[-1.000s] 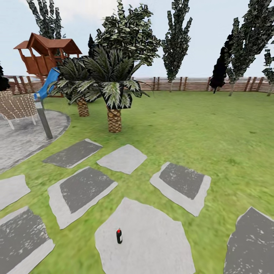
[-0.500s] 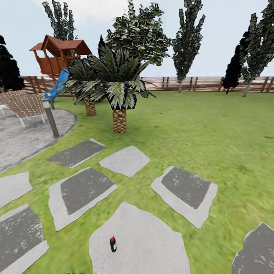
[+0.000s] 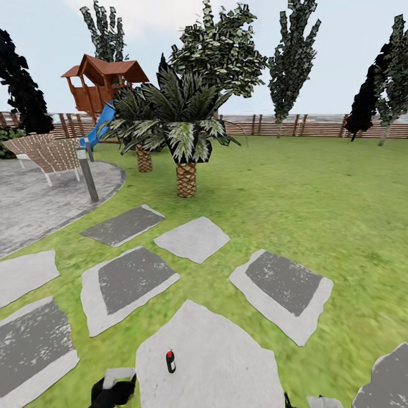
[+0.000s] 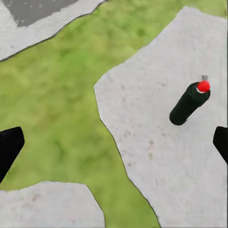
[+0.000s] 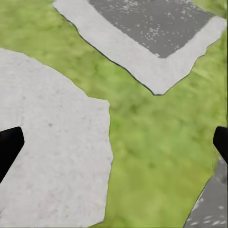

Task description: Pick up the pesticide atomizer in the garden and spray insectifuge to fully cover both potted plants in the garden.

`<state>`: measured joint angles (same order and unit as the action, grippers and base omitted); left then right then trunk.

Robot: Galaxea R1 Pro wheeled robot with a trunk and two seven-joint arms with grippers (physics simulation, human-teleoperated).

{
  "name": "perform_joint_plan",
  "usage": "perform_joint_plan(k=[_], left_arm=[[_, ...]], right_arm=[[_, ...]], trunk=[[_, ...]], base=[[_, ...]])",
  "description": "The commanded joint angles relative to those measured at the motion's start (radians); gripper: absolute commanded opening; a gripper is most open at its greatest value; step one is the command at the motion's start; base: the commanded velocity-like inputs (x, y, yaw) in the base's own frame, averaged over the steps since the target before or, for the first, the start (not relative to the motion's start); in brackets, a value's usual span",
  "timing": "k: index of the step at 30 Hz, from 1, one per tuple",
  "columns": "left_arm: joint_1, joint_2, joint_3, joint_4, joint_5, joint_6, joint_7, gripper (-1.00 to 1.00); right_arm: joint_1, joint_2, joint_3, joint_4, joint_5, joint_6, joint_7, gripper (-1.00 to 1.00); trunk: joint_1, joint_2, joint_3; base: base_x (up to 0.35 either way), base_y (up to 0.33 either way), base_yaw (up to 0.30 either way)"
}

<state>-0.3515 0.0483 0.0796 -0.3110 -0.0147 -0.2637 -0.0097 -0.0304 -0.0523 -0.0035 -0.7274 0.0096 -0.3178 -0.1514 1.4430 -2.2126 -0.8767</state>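
The pesticide atomizer (image 3: pixel 170 361), a small dark bottle with a red cap, stands upright on a pale stone slab (image 3: pixel 221 362) of the garden lawn (image 3: pixel 306 198). In the left wrist view the atomizer (image 4: pixel 190 102) stands ahead of my left gripper (image 4: pixel 114 145), nearer one of its two wide-apart black fingertips (image 4: pixel 9 147). That gripper is open and empty. My right gripper (image 5: pixel 114 145) is open too, over grass and the slab's edge. The potted plants are the two palms beyond the slabs.
Several grey paving slabs (image 3: pixel 127 280) lie around in the grass. Two palms (image 3: pixel 186 141) stand beyond them. A paved patio (image 3: pixel 39 204) with a post (image 3: pixel 88 175) and lounge chair (image 3: pixel 48 153) is at the left. A wooden fence (image 3: pixel 317 126) rings the lawn.
The head view has shifted, so the whole scene has slid to the right. The ends of both arms have come into its bottom edge. The atomizer stays upright on its slab.
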Motion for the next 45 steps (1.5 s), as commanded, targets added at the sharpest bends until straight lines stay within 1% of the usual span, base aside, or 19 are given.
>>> perform_joint_plan(k=[1, 2, 5, 7, 8, 12, 16, 22, 25, 29, 31, 33, 34, 35, 37, 38, 39, 41, 45], left_arm=[[-0.092, -0.005, 0.004, -0.01, -0.005, 0.059, -0.003, 1.0], [-0.155, -0.011, 0.003, -0.018, -0.005, 0.101, -0.004, 1.0], [-0.218, -0.023, 0.003, -0.021, -0.012, 0.127, -0.004, 1.0], [-0.246, -0.038, 0.003, -0.021, -0.023, 0.152, -0.004, 1.0], [-0.258, -0.047, 0.003, -0.022, -0.036, 0.171, -0.005, 1.0], [-0.258, -0.05, 0.002, -0.021, -0.049, 0.174, -0.006, 1.0], [-0.248, -0.051, 0.005, -0.019, -0.051, 0.172, -0.006, 1.0], [-0.247, -0.052, 0.005, -0.014, -0.051, 0.172, -0.007, 1.0], [-0.247, -0.052, 0.005, -0.016, -0.051, 0.172, -0.007, 1.0], [-0.247, -0.051, 0.005, -0.017, -0.052, 0.167, -0.007, 1.0], [-0.247, -0.049, -0.01, -0.013, -0.058, 0.149, -0.008, 1.0], [-0.247, -0.044, -0.033, -0.01, -0.066, 0.141, -0.008, 1.0], [-0.247, -0.043, -0.039, -0.009, -0.066, 0.14, -0.009, 1.0], [-0.247, -0.041, -0.051, -0.008, -0.068, 0.138, -0.011, 1.0], [-0.247, -0.04, -0.056, -0.007, -0.07, 0.137, -0.03, 1.0], [-0.247, -0.038, -0.057, -0.006, -0.071, 0.136, -0.077, 1.0], [-0.247, -0.035, -0.056, -0.006, -0.07, 0.136, -0.088, 1.0], [-0.247, -0.032, -0.053, -0.005, -0.069, 0.134, -0.098, 1.0], [-0.247, -0.031, -0.049, -0.005, -0.068, 0.132, -0.104, 1.0]], right_arm=[[-0.041, -0.003, 0.0, -0.057, 0.001, 0.012, -0.002, 1.0], [-0.096, -0.006, 0.0, -0.073, 0.001, 0.054, -0.002, 1.0], [-0.155, -0.009, -0.002, -0.078, 0.001, 0.111, -0.002, 1.0], [-0.17, -0.013, -0.003, -0.08, 0.001, 0.129, -0.002, 1.0], [-0.177, -0.015, -0.003, -0.08, 0.002, 0.136, -0.002, 1.0], [-0.181, -0.025, 0.002, -0.076, 0.004, 0.14, -0.002, 1.0], [-0.181, -0.03, 0.004, -0.076, 0.004, 0.14, -0.002, 1.0], [-0.181, -0.03, 0.004, -0.075, 0.003, 0.141, -0.002, 1.0], [-0.181, -0.031, 0.004, -0.074, 0.003, 0.141, -0.002, 1.0], [-0.181, -0.03, 0.003, -0.069, 0.002, 0.14, -0.003, 1.0], [-0.182, -0.029, 0.002, -0.059, 0.003, 0.14, -0.003, 1.0], [-0.183, -0.03, 0.0, -0.05, 0.0, 0.142, -0.002, 1.0], [-0.183, -0.03, 0.0, -0.05, -0.001, 0.142, -0.001, 1.0], [-0.183, -0.031, -0.001, -0.06, -0.003, 0.143, 0.006, 1.0], [-0.184, -0.03, -0.001, -0.094, -0.004, 0.143, 0.043, 1.0], [-0.184, -0.03, -0.004, -0.119, -0.003, 0.142, 0.11, 1.0], [-0.184, -0.03, -0.005, -0.123, -0.003, 0.141, 0.124, 1.0], [-0.184, -0.029, -0.007, -0.127, -0.001, 0.14, 0.14, 1.0], [-0.184, -0.029, -0.006, -0.131, -0.001, 0.138, 0.151, 1.0]], trunk=[[0.0, 0.0, -0.001], [0.0, 0.0, -0.001], [0.0, 0.0, -0.001], [0.0, 0.0, -0.001], [0.0, 0.0, -0.001], [0.0, 0.0, -0.001], [0.0, 0.0, -0.001], [0.0, 0.0, -0.001], [0.0, 0.0, -0.001], [0.0, 0.0, -0.001], [0.0, 0.0, -0.001], [0.0, 0.0, -0.001], [0.0, 0.0, -0.001], [0.0, 0.0, -0.001], [0.0, 0.0, -0.001], [0.0, 0.0, -0.001], [0.0, 0.0, -0.001], [0.008, -0.014, -0.007], [0.023, -0.042, -0.02]], base=[[0.0, 0.0, 0.0], [0.0, 0.0, 0.0], [0.0, 0.0, 0.0], [0.0, 0.0, 0.0], [0.0, 0.0, 0.0], [0.0, 0.0, 0.0], [0.007, -0.008, 0.0], [0.058, -0.194, -0.115], [-0.086, -0.248, -0.258], [-0.055, -0.081, -0.072], [-0.01, -0.015, -0.014], [-0.004, -0.006, -0.006], [-0.003, -0.004, -0.003], [-0.001, -0.002, -0.001], [0.0, -0.001, 0.0], [0.0, 0.0, 0.0], [0.0, 0.0, 0.0], [0.0, 0.0, 0.0], [0.0, 0.0, 0.0]])
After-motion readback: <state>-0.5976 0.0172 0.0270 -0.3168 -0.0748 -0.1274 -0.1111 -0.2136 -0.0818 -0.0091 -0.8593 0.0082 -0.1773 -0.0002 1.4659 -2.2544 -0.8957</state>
